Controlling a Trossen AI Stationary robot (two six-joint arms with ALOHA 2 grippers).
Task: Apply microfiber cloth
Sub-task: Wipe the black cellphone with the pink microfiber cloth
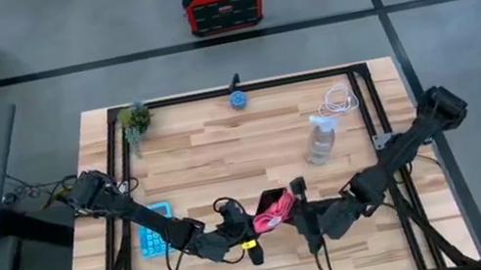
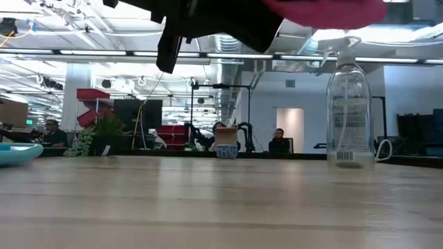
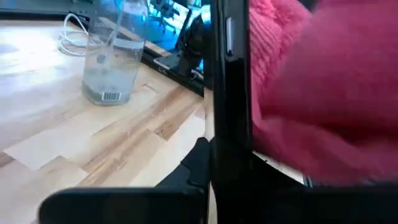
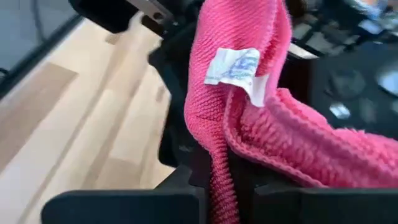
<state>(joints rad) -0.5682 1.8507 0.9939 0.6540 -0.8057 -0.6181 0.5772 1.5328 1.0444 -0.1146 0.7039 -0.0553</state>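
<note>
Cloth in right end effector

From high above we look straight down on the whole pale wooden table. Our low camera sits at tabletop height, facing level across it into the room. Each wrist camera looks forward from very close range. The clear plastic spray bottle appears in the high, low and left wrist views.

Spray bottle beside open tabletop
</note>
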